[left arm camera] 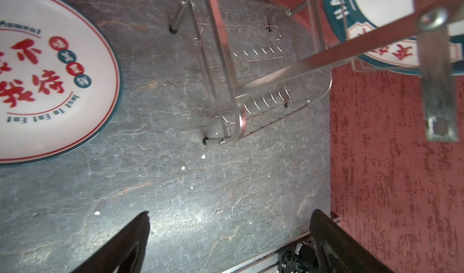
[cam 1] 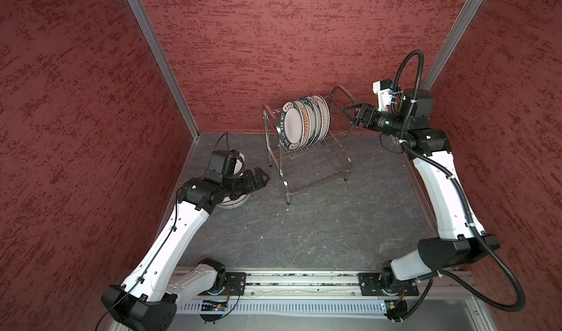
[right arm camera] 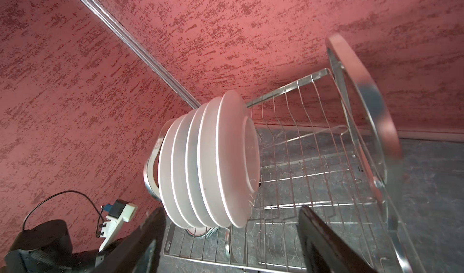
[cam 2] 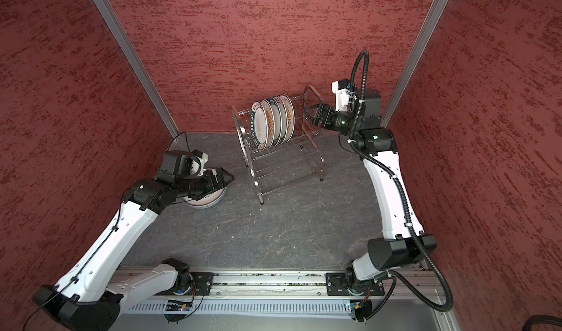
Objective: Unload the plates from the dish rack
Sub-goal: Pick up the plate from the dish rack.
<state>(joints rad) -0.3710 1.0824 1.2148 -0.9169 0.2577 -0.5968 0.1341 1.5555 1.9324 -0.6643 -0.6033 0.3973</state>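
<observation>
The dish rack [cam 1: 313, 146] [cam 2: 286, 146] stands at the back of the table, with several plates [cam 1: 304, 121] [cam 2: 272, 121] upright in its upper tier. In the right wrist view their white backs [right arm camera: 213, 158] face me. My right gripper [cam 1: 346, 110] [cam 2: 307, 112] [right arm camera: 232, 207] is open at the rack's right end, behind the rearmost plate, holding nothing. My left gripper [cam 1: 264, 178] [cam 2: 229, 177] [left arm camera: 231, 212] hangs open and empty left of the rack, over a stack of plates on the table [cam 1: 235, 203] [cam 2: 209, 201]. The stack's top plate [left arm camera: 50, 83] bears red characters.
Red textured walls close in the back and both sides, near the rack's rear. The rack's lower tier [left arm camera: 263, 58] holds nothing. The dark stone tabletop [cam 1: 319, 232] stretches forward to the arm rail [cam 1: 304, 283].
</observation>
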